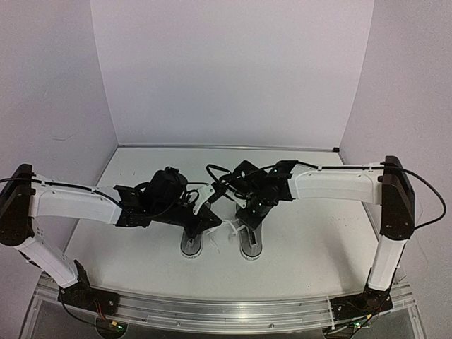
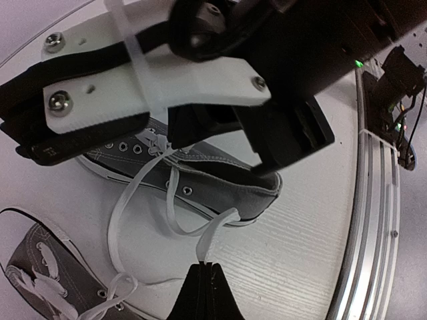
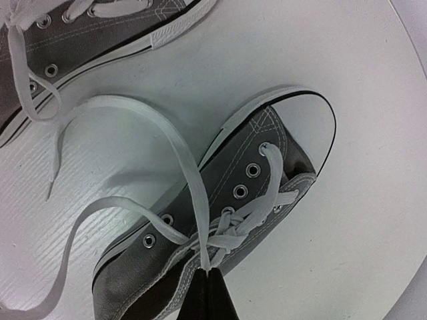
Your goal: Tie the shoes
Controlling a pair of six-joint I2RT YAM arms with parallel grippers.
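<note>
Two grey canvas sneakers with white laces stand side by side near the table's front, the left shoe (image 1: 192,244) and the right shoe (image 1: 249,244). My left gripper (image 2: 205,265) is shut on a white lace (image 2: 212,233) that runs from the right shoe's eyelets. My right gripper (image 3: 208,272) is shut on another lace (image 3: 190,173) of the same shoe (image 3: 253,157), just above the crossed knot (image 3: 230,227) at its top eyelets. In the top view both grippers, left (image 1: 212,220) and right (image 1: 245,215), hover close together over the shoes.
The left shoe lies close by at the wrist views' edges (image 2: 40,267) (image 3: 87,33), its laces loose. The right arm's wrist (image 2: 267,80) hangs right above the right shoe. An aluminium rail (image 1: 226,311) runs along the front edge; white walls enclose the table (image 1: 296,240).
</note>
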